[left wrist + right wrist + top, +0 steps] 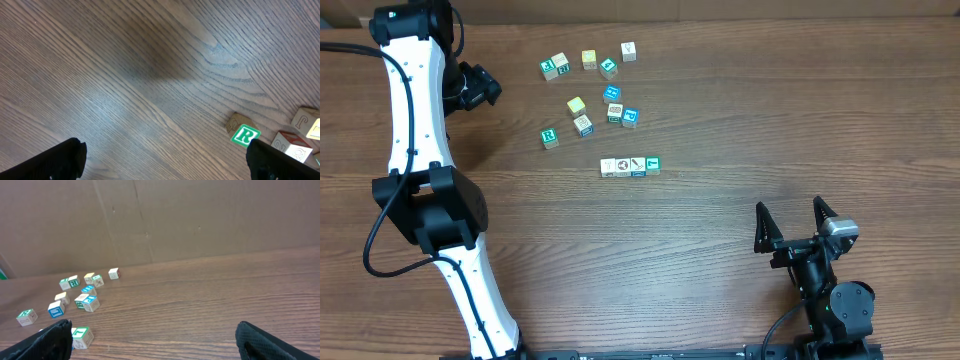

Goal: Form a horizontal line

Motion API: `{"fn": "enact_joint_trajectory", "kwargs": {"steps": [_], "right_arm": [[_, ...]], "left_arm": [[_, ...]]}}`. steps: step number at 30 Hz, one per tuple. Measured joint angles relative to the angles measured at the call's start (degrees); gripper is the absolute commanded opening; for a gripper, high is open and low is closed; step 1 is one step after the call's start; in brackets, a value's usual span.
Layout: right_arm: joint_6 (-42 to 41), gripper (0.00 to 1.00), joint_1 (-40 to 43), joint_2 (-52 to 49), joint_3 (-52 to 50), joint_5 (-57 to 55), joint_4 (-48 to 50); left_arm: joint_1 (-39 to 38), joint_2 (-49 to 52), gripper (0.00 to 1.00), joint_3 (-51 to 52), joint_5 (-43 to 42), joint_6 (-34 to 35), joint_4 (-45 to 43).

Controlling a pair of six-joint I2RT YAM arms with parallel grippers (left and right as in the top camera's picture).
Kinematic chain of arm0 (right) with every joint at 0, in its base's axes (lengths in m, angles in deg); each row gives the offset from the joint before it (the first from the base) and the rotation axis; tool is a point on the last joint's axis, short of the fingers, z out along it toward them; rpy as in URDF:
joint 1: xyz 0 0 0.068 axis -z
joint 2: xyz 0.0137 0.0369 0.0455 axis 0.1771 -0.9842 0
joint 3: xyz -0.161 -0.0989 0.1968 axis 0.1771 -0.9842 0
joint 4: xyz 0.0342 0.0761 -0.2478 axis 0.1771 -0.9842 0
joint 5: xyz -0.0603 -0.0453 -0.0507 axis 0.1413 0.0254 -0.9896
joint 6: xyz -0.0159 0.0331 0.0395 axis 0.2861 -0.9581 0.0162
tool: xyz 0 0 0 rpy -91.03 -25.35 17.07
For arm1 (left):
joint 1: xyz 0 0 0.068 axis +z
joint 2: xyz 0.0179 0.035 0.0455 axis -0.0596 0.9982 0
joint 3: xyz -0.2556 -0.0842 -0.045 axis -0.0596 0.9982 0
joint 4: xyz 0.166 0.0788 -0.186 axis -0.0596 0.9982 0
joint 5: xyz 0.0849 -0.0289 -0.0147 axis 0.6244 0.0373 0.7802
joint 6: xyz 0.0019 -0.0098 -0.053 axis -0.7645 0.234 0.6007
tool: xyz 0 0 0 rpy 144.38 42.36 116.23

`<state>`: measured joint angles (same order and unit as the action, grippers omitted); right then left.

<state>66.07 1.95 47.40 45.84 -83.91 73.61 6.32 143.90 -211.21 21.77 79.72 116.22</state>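
The left arm (415,130) reaches along the left side. The left end effector (165,147) is released and hovers over bare wood near the green R cube (245,135). The right end effector (790,210) is also released and empty, low on the right and well apart from everything.

The horizontal line (630,166) lies mid-surface: four touching cubes with the teal one at the right end, and it looks complete. The step in hand is probably a stand-off or an extension. Either way, keep the fingers off the row (a slight nudge would likely break it). Anything added from the loose cubes (583,124) should come in along the row's axis and sit flush at one end.

The surface (770,100) is dark wood-grain, and a brown cardboard wall (200,220) stands behind it.
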Motion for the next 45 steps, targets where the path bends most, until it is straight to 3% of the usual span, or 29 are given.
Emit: {"fn": "enact_joint_trajectory", "kwargs": {"steps": [31,35,42,45], "right_arm": [[0.11,1.0,0.02,0.0,0.0,0.0,0.0],[0.17,1.0,0.02,0.0,0.0,0.02,0.0],[0.17,1.0,0.02,0.0,0.0,0.02,0.0],[0.17,1.0,0.02,0.0,0.0,0.0,0.0]], "left_arm": [[-0.83,-0.61,1.0,0.07,0.0,0.0,-0.02],[-3.06,-6.4,1.0,0.48,0.0,0.0,-0.07],[-5.64,-25.9,1.0,0.11,0.0,0.0,0.04],[-5.79,-27.56,1.0,-0.15,1.9,-0.02,0.11]]}}
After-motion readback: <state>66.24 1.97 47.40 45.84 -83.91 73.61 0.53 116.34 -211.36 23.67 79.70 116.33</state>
